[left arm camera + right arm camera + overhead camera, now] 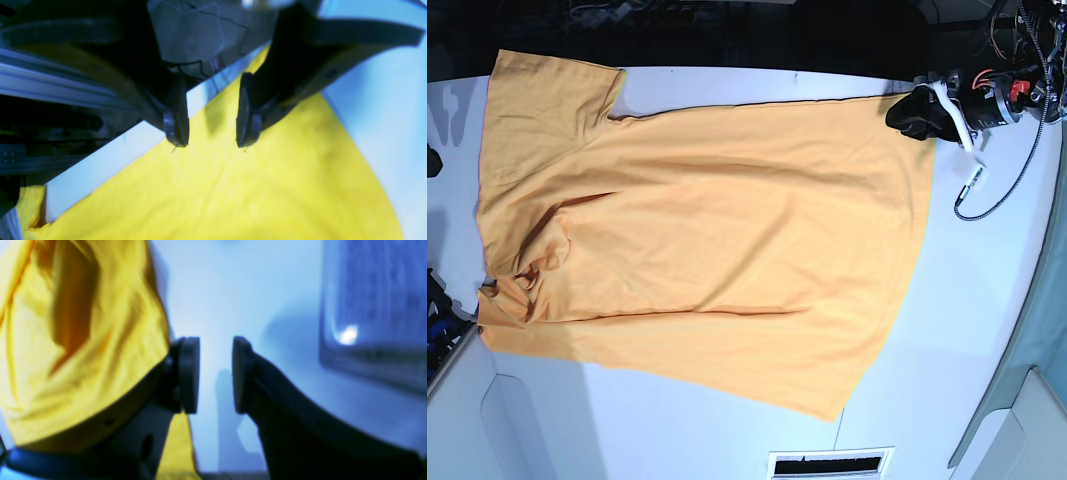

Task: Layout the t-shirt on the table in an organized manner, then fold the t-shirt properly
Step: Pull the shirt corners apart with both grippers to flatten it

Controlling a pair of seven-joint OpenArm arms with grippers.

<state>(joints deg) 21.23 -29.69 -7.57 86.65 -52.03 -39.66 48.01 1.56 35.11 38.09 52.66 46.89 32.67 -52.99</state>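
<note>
The orange-yellow t-shirt (pixel 717 230) lies spread flat on the white table (pixel 987 300), one sleeve at the back left and a bunched crease at its left edge. No lettering shows. My left gripper (pixel 915 112) hovers at the shirt's back right corner. In the left wrist view it (pixel 211 133) is open over the t-shirt (pixel 233 193) by the table edge, with nothing between its fingers. My right gripper (pixel 216 375) stands open over bare table (pixel 217 290). The t-shirt (pixel 83 340) lies in folds just left of its left finger (pixel 188 373).
Cables and a white plug (pixel 972 180) are attached to the left arm at the back right. A slotted vent (pixel 827 465) sits at the front edge. A translucent box (pixel 373 306) stands right of the right gripper. The table's rear edge (pixel 133 140) runs beside the left gripper.
</note>
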